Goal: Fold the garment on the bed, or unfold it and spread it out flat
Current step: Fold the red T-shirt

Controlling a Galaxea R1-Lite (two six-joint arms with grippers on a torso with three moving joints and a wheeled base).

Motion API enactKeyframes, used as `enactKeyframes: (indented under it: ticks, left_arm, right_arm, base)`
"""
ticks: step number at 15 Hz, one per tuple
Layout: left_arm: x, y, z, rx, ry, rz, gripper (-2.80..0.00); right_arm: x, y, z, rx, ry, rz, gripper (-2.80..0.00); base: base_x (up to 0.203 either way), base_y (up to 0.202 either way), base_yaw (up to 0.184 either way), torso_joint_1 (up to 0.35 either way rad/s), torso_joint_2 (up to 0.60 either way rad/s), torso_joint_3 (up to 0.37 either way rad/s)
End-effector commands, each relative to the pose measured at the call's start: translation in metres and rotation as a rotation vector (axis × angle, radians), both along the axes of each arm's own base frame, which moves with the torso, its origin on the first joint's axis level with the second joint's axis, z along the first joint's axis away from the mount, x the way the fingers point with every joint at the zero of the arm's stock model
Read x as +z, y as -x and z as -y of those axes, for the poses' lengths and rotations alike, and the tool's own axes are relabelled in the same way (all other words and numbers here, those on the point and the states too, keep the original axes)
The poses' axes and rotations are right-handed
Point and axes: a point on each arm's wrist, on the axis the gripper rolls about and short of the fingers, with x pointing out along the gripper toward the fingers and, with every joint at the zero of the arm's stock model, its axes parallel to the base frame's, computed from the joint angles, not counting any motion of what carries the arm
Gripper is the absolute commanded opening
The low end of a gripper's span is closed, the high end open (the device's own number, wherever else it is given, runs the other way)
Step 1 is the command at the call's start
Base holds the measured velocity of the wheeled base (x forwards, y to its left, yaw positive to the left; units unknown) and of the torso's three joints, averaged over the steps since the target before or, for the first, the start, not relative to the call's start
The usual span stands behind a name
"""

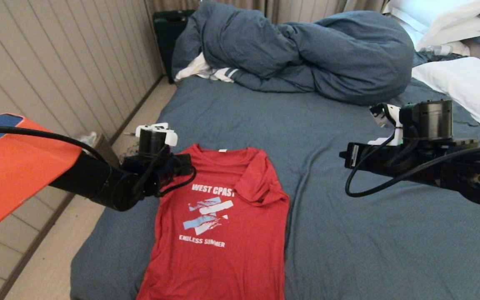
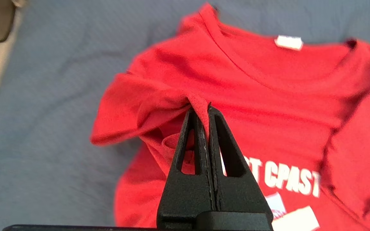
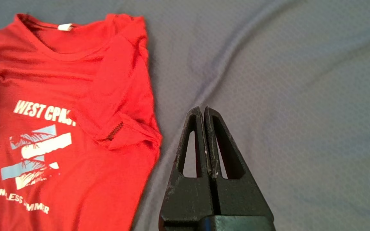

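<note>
— Three views, and each tells something different. Only the left wrist view shows the grip: the left gripper has its black fingers pressed together on a fold of the red T-shirt, at the bunched sleeve beside the collar.

— From the head view that pinch is hidden behind the wrist. What I get there is the layout: the T-shirt lies print-up on the bed, toward the bed's left edge, neck tag pointing to the bunched duvet and the white pillows.

— And the right side?

— The right gripper has its fingers closed too, but on nothing; the tips hang over bare sheet, just beside the shirt's right edge. The right wrist view also shows that sleeve folded inward over the chest, covering the end of "WEST COAST".

— Poses?

— Left arm reaches in from the left side with its wrist over the shirt's left shoulder. Right arm stretches level over the sheet, gripper pointing toward the shirt, apart from it.
</note>
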Motion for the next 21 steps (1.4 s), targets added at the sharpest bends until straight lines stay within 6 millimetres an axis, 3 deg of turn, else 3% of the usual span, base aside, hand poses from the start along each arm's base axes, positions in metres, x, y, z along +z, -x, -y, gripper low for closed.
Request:
enactKeyframes:
  ticks: [1, 4, 8, 9, 13, 19, 21]
  left_arm:
    - [-0.010, 0.001, 0.011, -0.016, -0.009, -0.016, -2.80]
    - [-0.025, 0.000, 0.025, -0.036, -0.028, -0.041, -2.80]
    - [-0.029, 0.003, 0.035, -0.048, -0.039, -0.038, -2.80]
    - [-0.028, 0.003, 0.035, -0.039, -0.039, -0.032, 0.00]
    - [-0.014, 0.008, 0.032, -0.036, -0.027, -0.005, 0.00]
    - [0.031, 0.024, 0.024, -0.037, 0.019, 0.079, 0.00]
    - [0.031, 0.034, 0.037, -0.078, 0.014, 0.067, 0.00]
  right_arm:
    - [-0.002, -0.001, 0.002, -0.006, -0.001, -0.006, -2.80]
    - [-0.003, -0.001, 0.002, -0.006, 0.000, -0.009, -2.80]
    - [-0.003, 0.000, 0.002, 0.001, -0.002, -0.009, -2.80]
    - [-0.003, -0.001, 0.002, 0.002, -0.002, -0.011, -2.80]
    - [-0.003, -0.001, 0.002, 0.003, -0.004, -0.012, -2.80]
    - [-0.002, 0.000, 0.004, -0.004, -0.004, -0.008, -2.80]
    - [-0.002, -0.001, 0.005, -0.004, -0.003, -0.008, -2.80]
  base:
    - [0.000, 0.000, 0.000, 0.000, 0.00, 0.000]
    - [0.000, 0.000, 0.000, 0.000, 0.00, 0.000]
    - [0.000, 0.000, 0.000, 0.000, 0.00, 0.000]
    - [0.000, 0.000, 0.000, 0.000, 0.00, 0.000]
    - [0.000, 0.000, 0.000, 0.000, 0.00, 0.000]
    - [0.000, 0.000, 0.000, 0.000, 0.00, 0.000]
    - [0.000, 0.000, 0.000, 0.000, 0.00, 0.000]
